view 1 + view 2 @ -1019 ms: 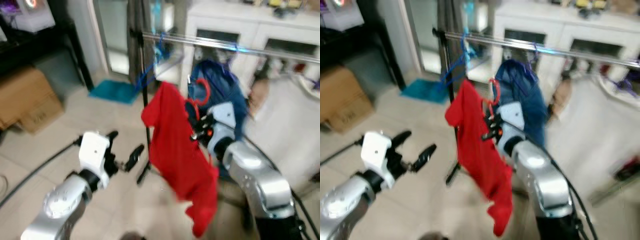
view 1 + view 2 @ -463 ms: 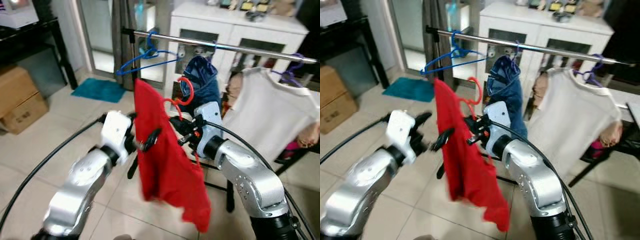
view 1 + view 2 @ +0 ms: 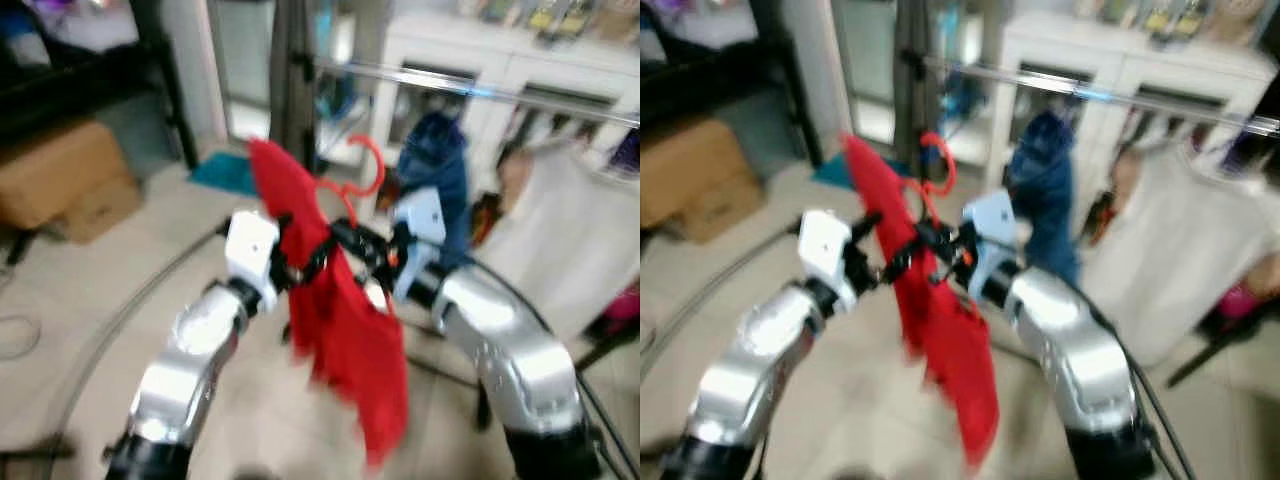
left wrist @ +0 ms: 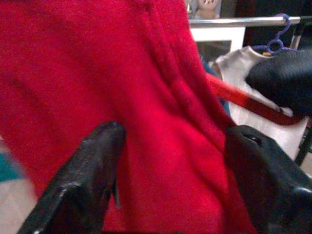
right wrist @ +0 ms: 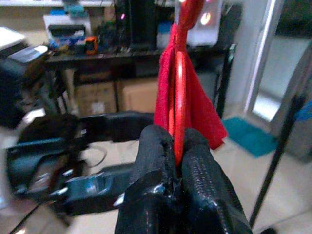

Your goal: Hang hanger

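Observation:
A red hanger (image 3: 358, 178) carries a red garment (image 3: 340, 320) that droops down in front of me. My right gripper (image 5: 174, 146) is shut on the hanger's red wire below its hook, which stands up at chest height. My left gripper (image 4: 170, 161) is open, its two black fingers (image 4: 87, 170) spread on either side of the red cloth, just left of the right gripper (image 3: 352, 243). The silver clothes rail (image 3: 460, 85) runs behind and above the hanger. Both eye views are blurred.
A blue denim garment (image 3: 438, 165) and a white shirt (image 3: 560, 240) hang on the rail before a white cabinet (image 3: 1120, 60). The rail's dark stand pole (image 3: 295, 90) rises at its left end. Cardboard boxes (image 3: 65, 180) sit left, a teal mat (image 3: 222, 170) beyond, a black cable (image 3: 110, 320) on the tiles.
My left gripper has swung right from open floor up to the red garment and now brackets it. The right gripper keeps its hold on the hanger. The head camera has shifted.

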Controlling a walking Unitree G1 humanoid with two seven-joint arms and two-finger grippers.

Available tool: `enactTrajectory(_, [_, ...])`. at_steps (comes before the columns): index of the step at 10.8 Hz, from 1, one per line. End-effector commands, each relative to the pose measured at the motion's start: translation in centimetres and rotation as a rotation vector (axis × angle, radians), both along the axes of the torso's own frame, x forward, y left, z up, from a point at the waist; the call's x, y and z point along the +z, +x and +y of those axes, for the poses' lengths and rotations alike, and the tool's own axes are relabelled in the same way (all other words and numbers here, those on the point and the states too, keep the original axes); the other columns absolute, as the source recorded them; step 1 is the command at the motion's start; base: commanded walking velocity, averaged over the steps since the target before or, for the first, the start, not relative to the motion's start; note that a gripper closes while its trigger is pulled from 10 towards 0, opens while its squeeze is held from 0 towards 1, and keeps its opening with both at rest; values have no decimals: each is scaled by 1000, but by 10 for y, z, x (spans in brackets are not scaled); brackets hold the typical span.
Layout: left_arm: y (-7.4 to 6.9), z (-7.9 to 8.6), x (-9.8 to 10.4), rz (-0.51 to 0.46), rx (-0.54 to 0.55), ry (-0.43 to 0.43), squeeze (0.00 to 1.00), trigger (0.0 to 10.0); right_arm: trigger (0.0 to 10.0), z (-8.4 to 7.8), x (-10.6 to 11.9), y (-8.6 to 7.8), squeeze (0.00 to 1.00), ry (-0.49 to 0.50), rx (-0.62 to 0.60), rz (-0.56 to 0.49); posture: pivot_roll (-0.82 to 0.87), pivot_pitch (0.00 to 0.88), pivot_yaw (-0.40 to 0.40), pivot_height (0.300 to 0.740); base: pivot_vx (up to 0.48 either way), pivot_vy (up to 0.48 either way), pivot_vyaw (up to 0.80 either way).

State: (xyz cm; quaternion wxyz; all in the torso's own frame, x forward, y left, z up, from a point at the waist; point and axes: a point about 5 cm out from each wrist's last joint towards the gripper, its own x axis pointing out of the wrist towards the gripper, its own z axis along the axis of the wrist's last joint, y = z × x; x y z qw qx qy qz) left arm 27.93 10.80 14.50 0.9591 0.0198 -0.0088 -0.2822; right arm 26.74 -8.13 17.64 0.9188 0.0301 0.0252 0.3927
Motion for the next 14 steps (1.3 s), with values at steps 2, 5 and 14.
enactTrajectory(2, [4,-2,3,-26,-1,3,0,0,0,-1,11,0,0,24,16,-51,-23,0,-21,740,0,0,0])
enactTrajectory(5, [4,-4,2,-33,-16,-24,0,0,0,0,12,0,0,26,22,-55,-23,0,-23,740,0,0,0])
enactTrajectory(14, [13,7,0,-28,-7,-32,0,0,0,2,16,0,0,42,37,-78,-35,0,-20,740,0,0,0])
